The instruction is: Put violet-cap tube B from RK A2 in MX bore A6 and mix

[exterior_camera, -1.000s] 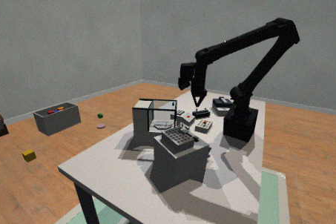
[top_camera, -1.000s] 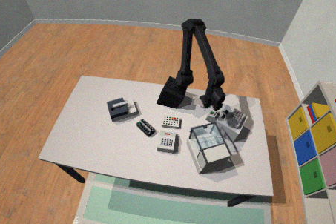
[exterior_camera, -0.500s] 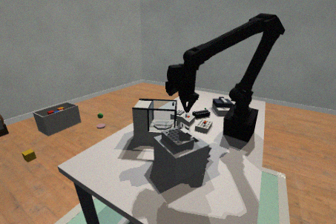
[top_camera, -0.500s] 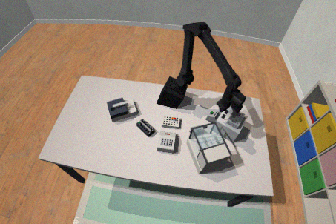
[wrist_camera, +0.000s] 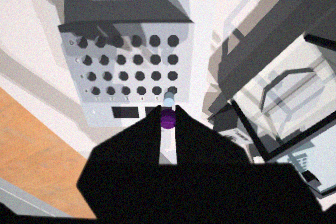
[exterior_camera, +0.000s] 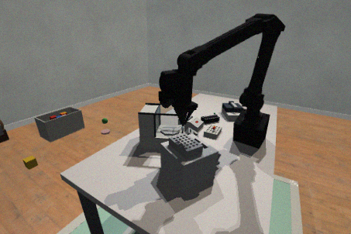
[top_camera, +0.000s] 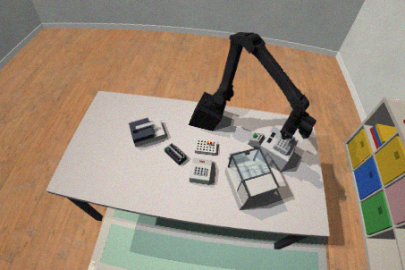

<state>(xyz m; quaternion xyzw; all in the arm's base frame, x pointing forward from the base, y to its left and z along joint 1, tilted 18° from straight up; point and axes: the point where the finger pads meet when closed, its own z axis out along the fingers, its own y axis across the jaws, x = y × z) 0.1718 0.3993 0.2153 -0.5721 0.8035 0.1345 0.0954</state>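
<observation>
Jaws clamp tube B over mixer MX; wrist view only.

Grey walls meet a wooden plank floor along a pale skirting board. A white tabletop on dark legs stands partly over a pale green rug. At the right wall, a white shelf unit holds yellow, blue, green and pink bins. On the floor lie a grey open crate with small coloured pieces, a yellow block, a green ball and a pink disc. Hard shadows cross the tabletop.
</observation>
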